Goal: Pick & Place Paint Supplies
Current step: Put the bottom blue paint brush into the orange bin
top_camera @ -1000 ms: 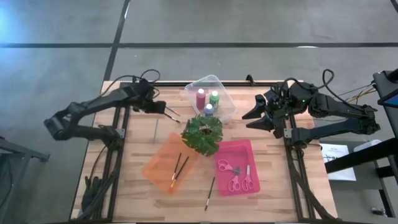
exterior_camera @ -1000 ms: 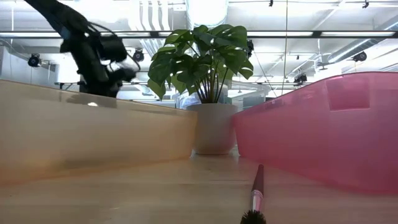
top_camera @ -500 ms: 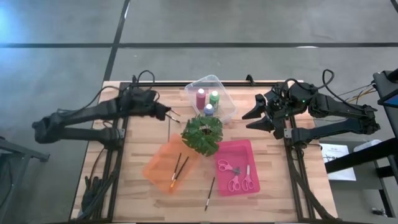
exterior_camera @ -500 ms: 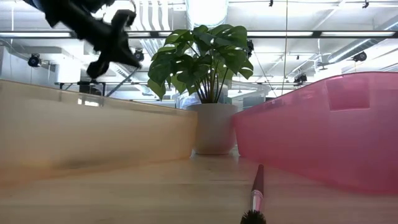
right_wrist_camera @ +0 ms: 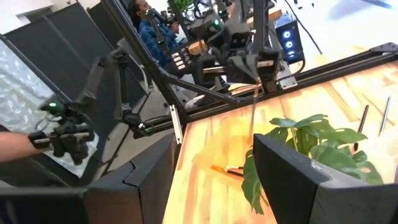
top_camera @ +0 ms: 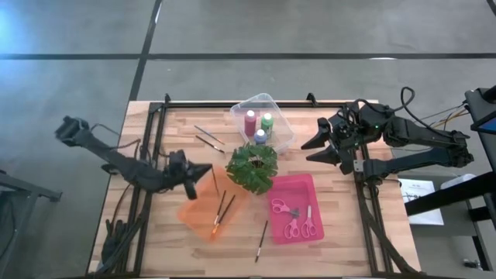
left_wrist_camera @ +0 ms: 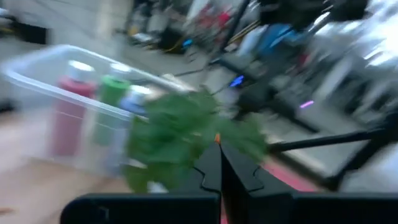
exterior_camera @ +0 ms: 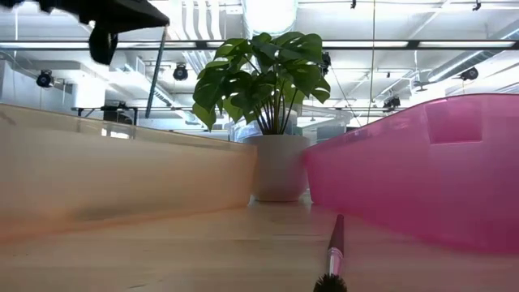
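left fingers (top_camera: pixel 195 180) pinch a paintbrush (top_camera: pixel 212 177) over the orange tray (top_camera: pixel 203 208); right fingers (top_camera: pixel 335 145) spread

Overhead, table-level and wrist views, plant (top_camera: pixel 252 165) shared.

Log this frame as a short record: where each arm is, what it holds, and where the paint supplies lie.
left gripper: above the orange tray, fingers shut on a paintbrush that hangs down
right gripper: waiting at the table's right side, fingers open, holding nothing
paint bottles: three, in the clear tray
scissors: two pairs, in the pink tray
brushes in the orange tray: two
loose brushes: two behind the plant, one in front between the trays
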Available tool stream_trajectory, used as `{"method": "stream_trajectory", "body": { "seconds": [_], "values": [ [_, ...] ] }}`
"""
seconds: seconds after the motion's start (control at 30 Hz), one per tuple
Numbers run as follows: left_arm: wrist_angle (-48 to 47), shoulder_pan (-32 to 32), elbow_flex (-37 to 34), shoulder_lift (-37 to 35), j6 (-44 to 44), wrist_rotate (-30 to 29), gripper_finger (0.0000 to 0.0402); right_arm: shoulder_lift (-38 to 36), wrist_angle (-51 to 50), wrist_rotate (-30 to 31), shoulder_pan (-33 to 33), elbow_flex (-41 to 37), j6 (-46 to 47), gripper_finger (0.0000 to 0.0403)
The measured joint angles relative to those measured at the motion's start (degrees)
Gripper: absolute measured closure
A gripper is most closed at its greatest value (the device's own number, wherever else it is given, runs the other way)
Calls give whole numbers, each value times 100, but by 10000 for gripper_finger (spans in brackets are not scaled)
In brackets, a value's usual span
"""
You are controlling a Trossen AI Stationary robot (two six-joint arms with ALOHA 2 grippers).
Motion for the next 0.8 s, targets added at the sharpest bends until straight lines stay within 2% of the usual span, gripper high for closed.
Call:
{"method": "stream_trajectory", "body": {
  "seconds": [0.17,0.33,0.47,0.53,0.67,0.8],
  "values": [
    [3427,-292,-1342,313,714,-57,401,0,-70,-114,38,0,58,190],
    [5746,-360,-2192,733,1790,287,401,4,-103,-110,38,0,35,190],
    [6646,-360,-2397,920,2802,877,401,2,-217,14,38,-9,45,190],
    [6747,-356,-2395,928,3263,1260,401,4,-365,41,38,-13,60,190],
    [6810,-351,-2356,933,4020,2579,401,4,-713,177,38,-27,72,190],
    [6957,-316,-2356,933,4569,3212,401,4,-904,188,38,-61,99,190]
  ]
}}
